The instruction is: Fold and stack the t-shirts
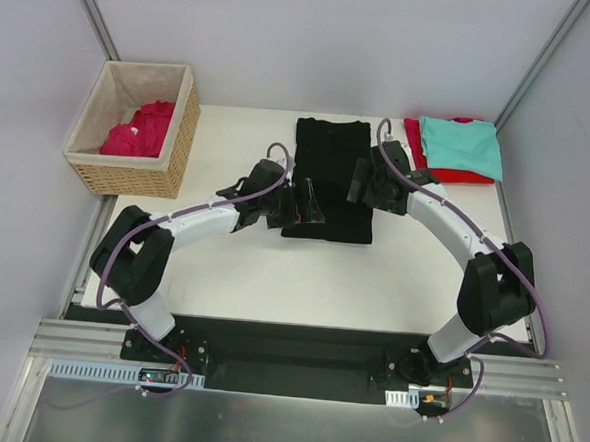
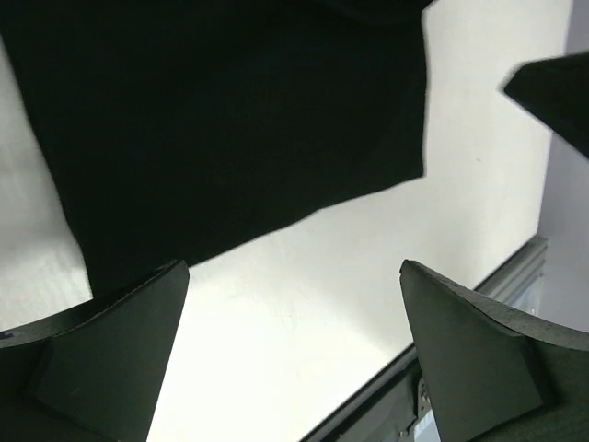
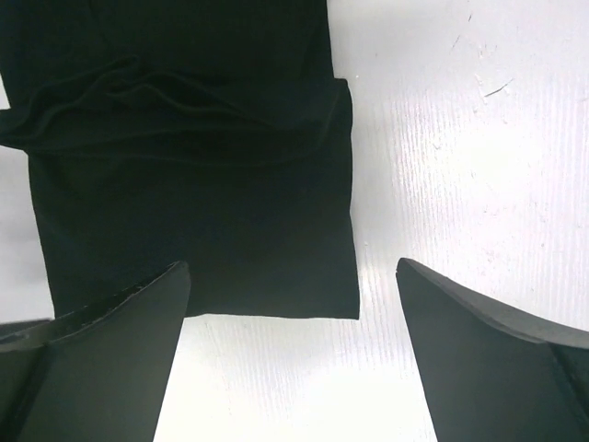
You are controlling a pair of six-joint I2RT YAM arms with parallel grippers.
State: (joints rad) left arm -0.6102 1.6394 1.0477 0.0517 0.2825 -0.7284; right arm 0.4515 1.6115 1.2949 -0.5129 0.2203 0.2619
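A black t-shirt point(image 1: 330, 173) lies folded into a long strip on the middle of the table. My left gripper point(image 1: 309, 204) is open and empty at its near left edge. In the left wrist view the shirt point(image 2: 230, 120) fills the top, and the left gripper point(image 2: 294, 276) hovers over bare table. My right gripper point(image 1: 362, 181) is open and empty at the shirt's right edge. In the right wrist view the right gripper point(image 3: 293, 272) frames a corner of the shirt point(image 3: 193, 184). A folded teal shirt point(image 1: 462, 143) lies on a red one point(image 1: 468, 176) at the back right.
A wicker basket point(image 1: 175, 159) with beige lining stands at the back left and holds a crimson-pink shirt point(image 1: 140, 129). The table's point(image 1: 272, 270) near edge rail point(image 2: 497, 281) shows in the left wrist view. Grey walls close in the sides and back.
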